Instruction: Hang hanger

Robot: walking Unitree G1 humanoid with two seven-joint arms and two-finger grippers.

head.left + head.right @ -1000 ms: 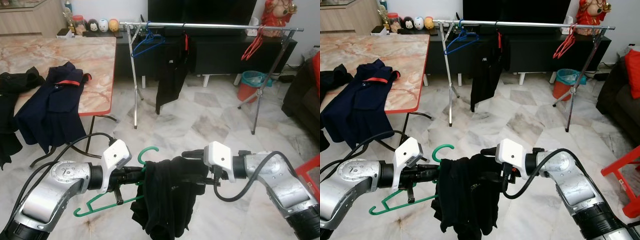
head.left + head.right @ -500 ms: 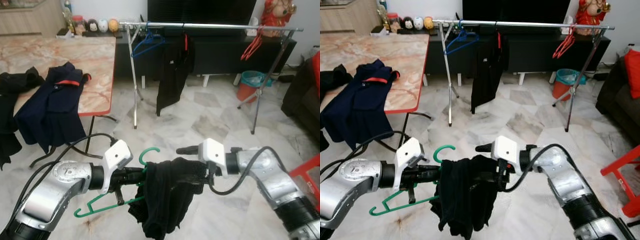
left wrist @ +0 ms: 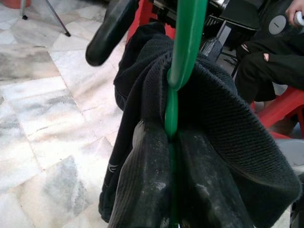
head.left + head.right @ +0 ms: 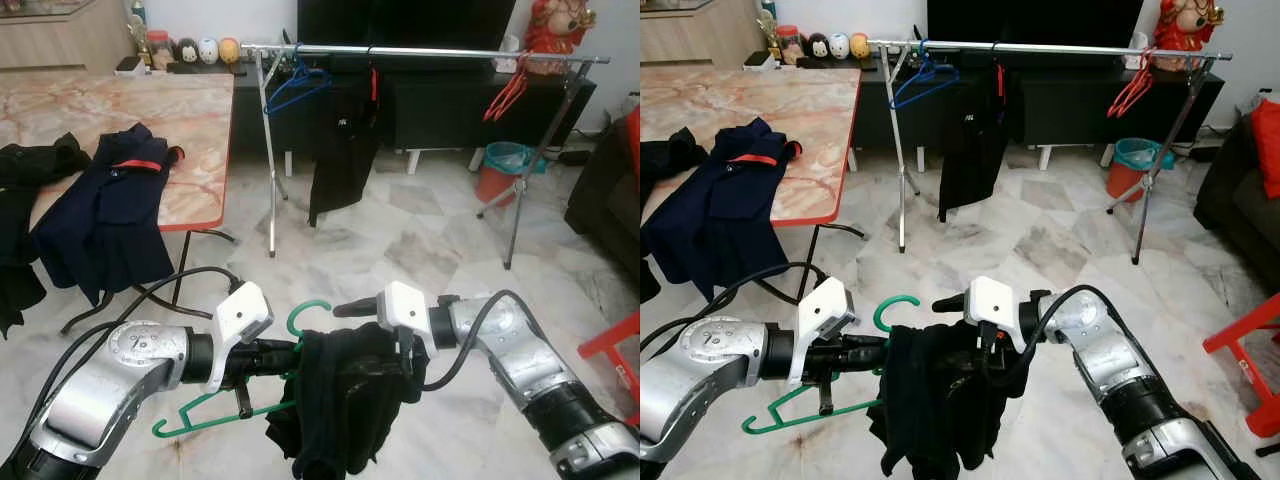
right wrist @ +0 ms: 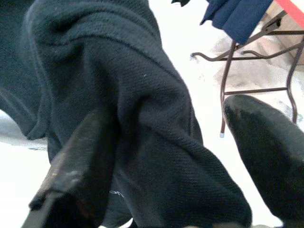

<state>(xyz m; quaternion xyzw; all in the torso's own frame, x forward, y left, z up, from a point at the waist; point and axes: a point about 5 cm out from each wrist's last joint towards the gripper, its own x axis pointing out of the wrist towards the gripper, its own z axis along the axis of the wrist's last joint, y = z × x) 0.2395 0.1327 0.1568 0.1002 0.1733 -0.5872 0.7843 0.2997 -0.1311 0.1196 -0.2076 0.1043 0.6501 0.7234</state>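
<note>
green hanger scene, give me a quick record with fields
hanger: green hanger, tilted, hook up
garment: black garment bunched over the hanger
left gripper: left gripper, jaws shut on the hanger
right gripper: right gripper, jaws open around the garment
rail: clothes rail across the room, carrying a blue hanger, a black top and red hangers
table: marble table to the left with a navy jacket

1 green hanger [image 4: 300,322], 1 blue hanger [image 4: 293,88], 2 end effectors.

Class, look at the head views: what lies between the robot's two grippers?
A black garment draped over the green hanger, between left gripper and right gripper.
</note>
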